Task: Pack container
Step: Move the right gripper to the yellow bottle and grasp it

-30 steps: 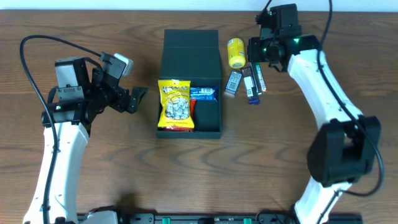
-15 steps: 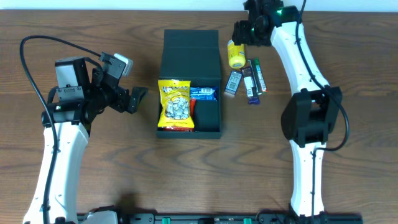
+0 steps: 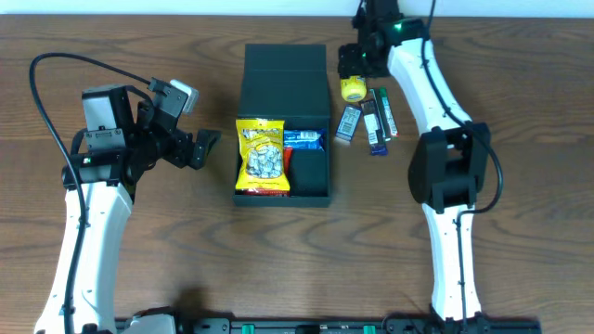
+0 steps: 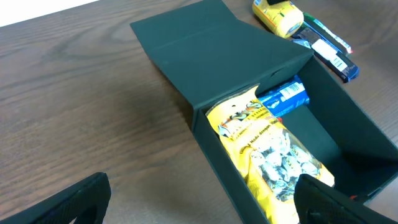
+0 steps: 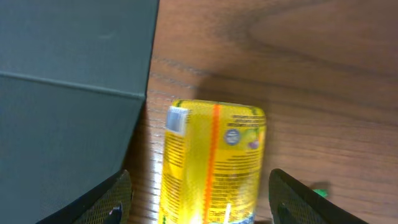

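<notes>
Looking down, you see a brown wood-grain surface carrying the open container; your right gripper hangs spread wide over a yellow can, left gripper wide too.

Both arms extended, both grippers spread wide.

The left arm rises from the near edge along the left side, bends at its elbow and turns its wrist inward, so that the left gripper points to the right. In the left wrist view its two dark fingers sit in the bottom corners, far apart. The right arm stretches to the far side, its white forearm slanting leftward, and the right gripper points downward. In the right wrist view its fingers stand wide apart along the lower edge.
</notes>
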### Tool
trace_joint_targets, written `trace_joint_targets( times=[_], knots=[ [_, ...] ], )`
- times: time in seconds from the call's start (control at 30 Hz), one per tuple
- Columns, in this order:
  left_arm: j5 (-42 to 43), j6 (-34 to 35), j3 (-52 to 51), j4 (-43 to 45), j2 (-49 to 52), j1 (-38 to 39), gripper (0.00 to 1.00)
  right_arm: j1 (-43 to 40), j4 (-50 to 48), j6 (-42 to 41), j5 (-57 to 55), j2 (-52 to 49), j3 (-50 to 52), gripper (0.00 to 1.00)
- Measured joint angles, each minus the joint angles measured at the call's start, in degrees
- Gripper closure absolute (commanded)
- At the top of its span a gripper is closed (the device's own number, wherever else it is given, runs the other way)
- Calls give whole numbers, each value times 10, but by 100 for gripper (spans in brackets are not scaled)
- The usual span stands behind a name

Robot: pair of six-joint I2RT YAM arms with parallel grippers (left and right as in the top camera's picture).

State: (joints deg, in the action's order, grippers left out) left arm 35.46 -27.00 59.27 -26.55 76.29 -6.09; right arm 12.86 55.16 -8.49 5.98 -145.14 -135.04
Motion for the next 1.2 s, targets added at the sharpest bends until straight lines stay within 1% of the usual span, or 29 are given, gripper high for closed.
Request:
trace_joint_targets(
  times=[0.33, 0.73, 0.87, 0.97, 1.2],
  knots=[
    [-12, 0, 0, 0, 0, 0, 5, 14, -8, 0, -33, -21, 0, 30],
    [-12, 0, 0, 0, 0, 0, 5, 13, -19, 0, -43, -39, 0, 33],
    [-12, 0, 0, 0, 0, 0, 5, 13, -21, 0, -43, -40, 0, 37],
    [-12, 0, 0, 0, 0, 0, 5, 13, -21, 0, -43, -41, 0, 43],
    [-12, 0, 0, 0, 0, 0, 5, 13, -12, 0, -43, -41, -4, 52]
  ],
)
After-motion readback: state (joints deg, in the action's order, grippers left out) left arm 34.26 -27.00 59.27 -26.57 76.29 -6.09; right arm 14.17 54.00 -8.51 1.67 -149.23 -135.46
